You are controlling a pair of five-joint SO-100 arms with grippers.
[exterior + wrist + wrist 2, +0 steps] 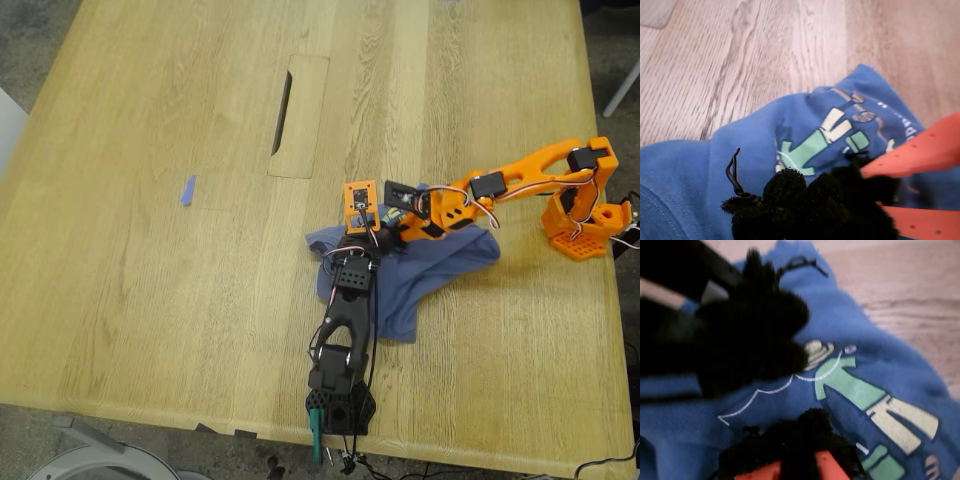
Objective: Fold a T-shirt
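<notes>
Shirt [425,265] crumpled on counter [150,300]; both tools [372,243] down on it at the print; grip states unclear.

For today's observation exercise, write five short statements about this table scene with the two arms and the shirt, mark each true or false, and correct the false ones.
1. The T-shirt lies flat and fully spread out. False: it is bunched in a heap.
2. Both arms meet over the T-shirt. True.
3. A small blue tape strip lies on the T-shirt. False: it lies apart on the bare table, toward the exterior view's left.
4. The shirt's print shows a green and pale yellow figure. True.
5. One arm is black, the other orange. True.
</notes>
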